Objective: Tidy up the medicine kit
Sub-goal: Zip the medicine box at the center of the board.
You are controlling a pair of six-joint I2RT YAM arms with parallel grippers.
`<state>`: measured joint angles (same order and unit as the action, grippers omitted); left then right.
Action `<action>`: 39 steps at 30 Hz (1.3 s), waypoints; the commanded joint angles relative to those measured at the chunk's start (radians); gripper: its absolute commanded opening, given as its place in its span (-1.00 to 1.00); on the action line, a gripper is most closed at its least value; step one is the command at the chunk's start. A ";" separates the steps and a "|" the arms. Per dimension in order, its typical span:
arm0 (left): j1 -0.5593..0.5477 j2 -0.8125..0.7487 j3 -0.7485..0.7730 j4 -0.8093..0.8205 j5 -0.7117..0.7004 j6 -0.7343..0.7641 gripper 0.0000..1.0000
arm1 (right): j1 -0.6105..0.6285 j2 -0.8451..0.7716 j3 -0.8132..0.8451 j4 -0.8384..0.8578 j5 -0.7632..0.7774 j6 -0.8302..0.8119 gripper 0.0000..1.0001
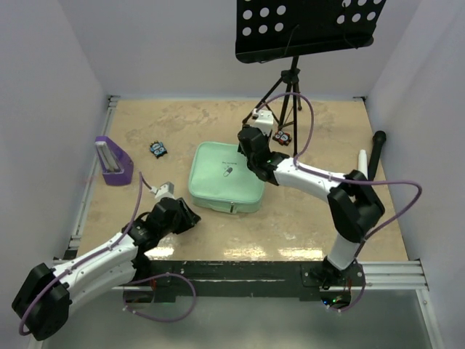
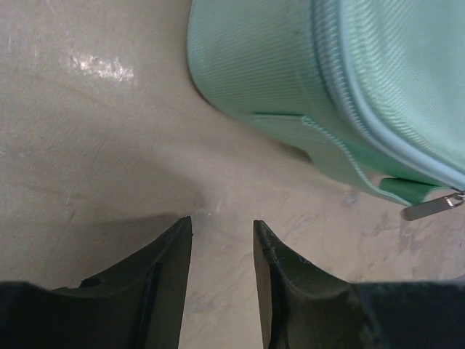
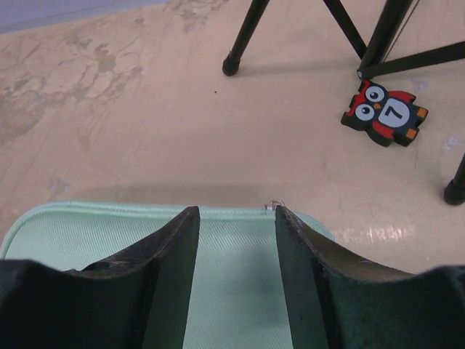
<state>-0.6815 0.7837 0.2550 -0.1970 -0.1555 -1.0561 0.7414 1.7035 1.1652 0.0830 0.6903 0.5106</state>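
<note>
The medicine kit (image 2: 327,87) runs off the top and right edges, ahead and to the right of the left gripper (image 2: 221,222); the fingers (image 3: 167,269) of the right gripper (image 3: 236,211) hide the kit's near part; ahead of them, the tripod legs (image 3: 245,35) are cut off at the top; the kit's logo (image 1: 228,171) is too tiny to read; the small dark thing (image 1: 158,149) beyond the left gripper is too small to tell.

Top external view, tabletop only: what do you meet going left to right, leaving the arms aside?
purple stand → small blue-and-black tile → medicine kit → red owl tile → white tube → black rod
</note>
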 commanded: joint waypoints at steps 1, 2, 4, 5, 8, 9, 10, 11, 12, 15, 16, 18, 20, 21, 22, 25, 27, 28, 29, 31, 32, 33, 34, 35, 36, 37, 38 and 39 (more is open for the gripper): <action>-0.004 0.029 -0.034 0.087 0.034 -0.041 -0.14 | -0.027 0.096 0.143 0.031 0.037 -0.061 0.01; -0.006 0.044 -0.034 0.097 0.039 -0.039 -0.14 | -0.031 0.122 0.160 0.029 0.032 -0.067 0.01; -0.004 0.072 -0.037 0.128 0.043 -0.036 -0.14 | -0.034 0.168 0.188 0.027 0.028 -0.086 -0.02; -0.004 0.087 -0.040 0.151 0.051 -0.035 -0.14 | -0.037 0.188 0.200 0.021 0.023 -0.089 -0.03; -0.004 0.120 -0.042 0.223 0.060 -0.038 -0.14 | -0.048 0.245 0.229 0.005 -0.017 -0.093 -0.06; -0.004 0.132 -0.045 0.240 0.062 -0.039 -0.14 | -0.053 0.266 0.240 -0.008 -0.038 -0.090 -0.08; -0.004 0.140 -0.043 0.258 0.060 -0.041 -0.15 | -0.057 0.283 0.251 -0.029 -0.049 -0.080 -0.10; -0.004 0.149 -0.040 0.272 0.057 -0.041 -0.15 | -0.057 0.298 0.258 -0.041 -0.057 -0.075 -0.10; -0.004 0.158 -0.033 0.275 0.053 -0.038 -0.14 | -0.059 0.301 0.257 -0.051 -0.064 -0.070 -0.11; -0.003 0.190 -0.007 0.272 0.034 -0.025 -0.14 | -0.060 0.291 0.217 -0.049 -0.097 -0.055 -0.13; -0.003 0.204 0.000 0.275 0.025 -0.024 -0.15 | -0.059 0.279 0.202 -0.054 -0.107 -0.047 -0.14; -0.001 0.226 0.010 0.291 0.017 -0.022 -0.15 | -0.059 0.256 0.163 -0.055 -0.132 -0.029 -0.15; 0.002 0.255 0.026 0.295 0.008 -0.019 -0.15 | -0.057 0.220 0.116 -0.054 -0.153 -0.012 -0.16; 0.007 0.268 0.033 0.297 0.002 -0.016 -0.15 | -0.057 0.208 0.088 -0.051 -0.162 -0.006 -0.16; 0.011 0.281 0.044 0.297 -0.006 -0.012 -0.15 | -0.057 0.193 0.067 -0.051 -0.178 0.003 -0.16; 0.045 0.313 0.069 0.292 -0.015 0.011 -0.14 | -0.057 0.150 -0.018 -0.046 -0.228 0.017 -0.16; 0.085 0.331 0.084 0.288 -0.004 0.025 -0.15 | -0.059 0.114 -0.074 -0.035 -0.236 0.028 -0.16; 0.105 0.338 0.092 0.289 -0.001 0.034 -0.15 | -0.059 0.095 -0.099 -0.028 -0.247 0.032 -0.17; 0.118 0.342 0.096 0.288 -0.001 0.047 -0.14 | -0.057 0.073 -0.126 -0.023 -0.262 0.042 -0.17; 0.160 0.354 0.112 0.288 0.008 0.059 -0.14 | -0.054 0.024 -0.172 -0.014 -0.287 0.052 -0.17; 0.177 0.362 0.119 0.291 0.016 0.068 -0.14 | -0.053 0.003 -0.192 -0.011 -0.299 0.058 -0.17; 0.189 0.368 0.131 0.294 0.017 0.071 -0.14 | -0.051 -0.017 -0.215 -0.006 -0.311 0.063 -0.17; 0.197 0.377 0.142 0.303 0.019 0.080 -0.14 | -0.050 -0.033 -0.237 -0.003 -0.328 0.069 -0.18; 0.200 0.390 0.159 0.307 0.019 0.091 -0.14 | -0.048 -0.053 -0.255 -0.002 -0.339 0.077 -0.18; 0.201 0.403 0.179 0.309 0.019 0.103 -0.14 | -0.042 -0.070 -0.278 0.003 -0.354 0.086 -0.18; 0.201 0.420 0.202 0.306 0.017 0.116 -0.14 | -0.039 -0.090 -0.303 0.012 -0.374 0.095 -0.19; 0.203 0.440 0.228 0.300 0.016 0.123 -0.14 | -0.033 -0.106 -0.320 0.018 -0.388 0.106 -0.19; 0.204 0.457 0.248 0.300 0.016 0.137 -0.14 | -0.028 -0.123 -0.338 0.027 -0.405 0.117 -0.19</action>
<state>-0.4820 1.1946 0.3866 0.0238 -0.1429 -0.9802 0.6716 1.6306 0.9070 0.1547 0.4446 0.5735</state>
